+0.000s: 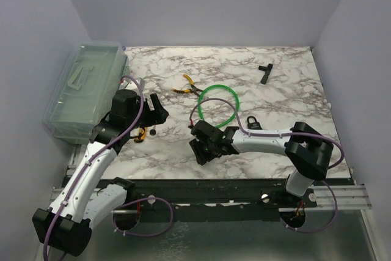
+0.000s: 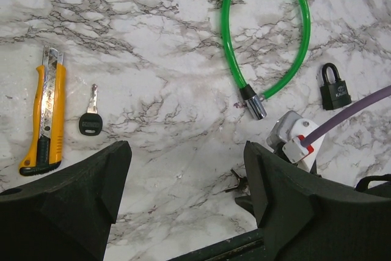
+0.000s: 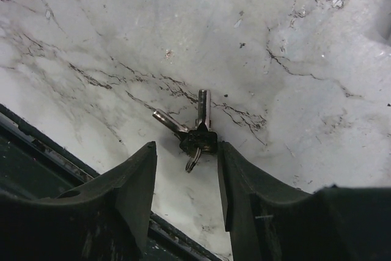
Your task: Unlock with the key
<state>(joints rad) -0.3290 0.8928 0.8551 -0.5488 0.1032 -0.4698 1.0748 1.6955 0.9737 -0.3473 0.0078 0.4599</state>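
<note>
Because the marble surface (image 1: 287, 90) ends close to where the right gripper (image 3: 185, 148) works, that near edge is the biggest hazard. A sideways nudge could slide the catch over the lip and onto the dark rail below.

The padlock (image 1: 252, 122) stands well apart from that spot, past the right forearm and near the green cable lock (image 2: 305, 25). A long carry would follow any pickup, and a weak pinch could let go on the way. The padlock also lies loose, so it would probably skid when pushed unless something steadies it. The left gripper (image 2: 186, 148) hangs with its jaws wide and holding nothing, over by the yellow utility knife (image 2: 46, 114).

The key (image 3: 203, 105) lies flat on the surface between the right jaws. They stand narrowly apart around it, with a gap showing on one side, so I judge it not yet pinched. It is thin and flat against the surface, so closing fingers may ride over it or flick it away. A second blade (image 3: 166, 120) and a small ring (image 3: 192, 162) are joined to it. The jaws could catch those instead and leave the key dangling at a useless angle.

Another key, a black-headed key (image 2: 90, 117), rests beside the knife. Which one fits cannot be told from here.
</note>
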